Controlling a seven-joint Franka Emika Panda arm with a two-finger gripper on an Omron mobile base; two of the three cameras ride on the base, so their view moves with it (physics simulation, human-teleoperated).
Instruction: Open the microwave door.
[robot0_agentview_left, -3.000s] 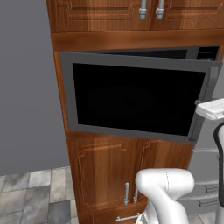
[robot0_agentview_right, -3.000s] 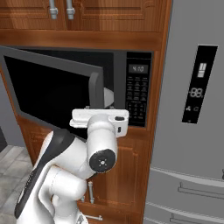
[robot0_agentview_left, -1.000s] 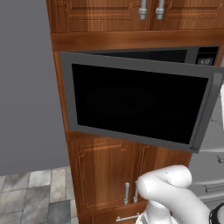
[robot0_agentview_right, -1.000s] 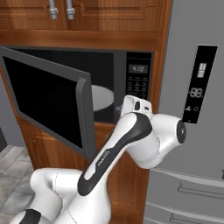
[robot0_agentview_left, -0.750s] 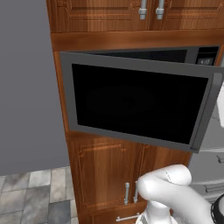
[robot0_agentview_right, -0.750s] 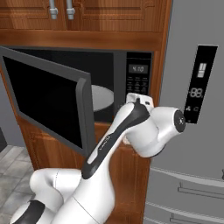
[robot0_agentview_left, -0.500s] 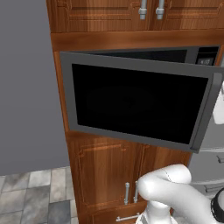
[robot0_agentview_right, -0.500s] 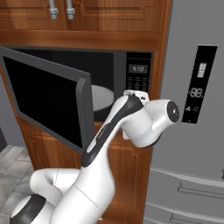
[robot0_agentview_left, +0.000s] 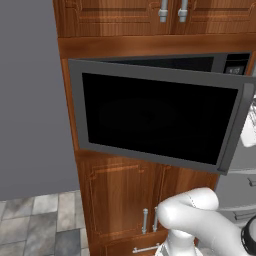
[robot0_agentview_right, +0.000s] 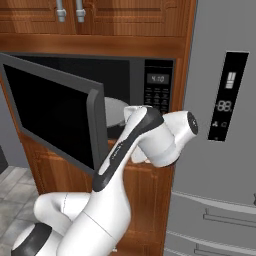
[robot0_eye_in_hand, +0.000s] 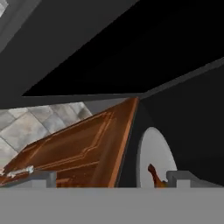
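The microwave door (robot0_agentview_left: 155, 117) stands partly open, hinged on its left, its black glass facing out. Its grey handle bar (robot0_agentview_left: 235, 132) runs down the free right edge; from the right base view the door (robot0_agentview_right: 50, 115) angles away from the oven opening. My arm (robot0_agentview_right: 150, 135) reaches past that free edge toward the opening, and the wrist hides the hand there. In the hand view my gripper (robot0_eye_in_hand: 109, 179) is open, fingertips (robot0_eye_in_hand: 41, 177) wide apart with nothing between them. It looks at the door's dark inner side and the round turntable plate (robot0_eye_in_hand: 153, 153).
The keypad panel (robot0_agentview_right: 157, 92) sits right of the opening, with a grey fridge (robot0_agentview_right: 220, 150) beside it. Wooden cabinet doors sit above (robot0_agentview_left: 150, 15) and below (robot0_agentview_left: 125, 200) the microwave. A grey wall (robot0_agentview_left: 30, 100) stands on the left. A small orange-brown item (robot0_eye_in_hand: 153, 175) lies on the turntable.
The door swung a little wider between three seconds and one second ago, and has held still since. Over the last second my forearm stayed almost still and my hand shifted slightly down and to the left.
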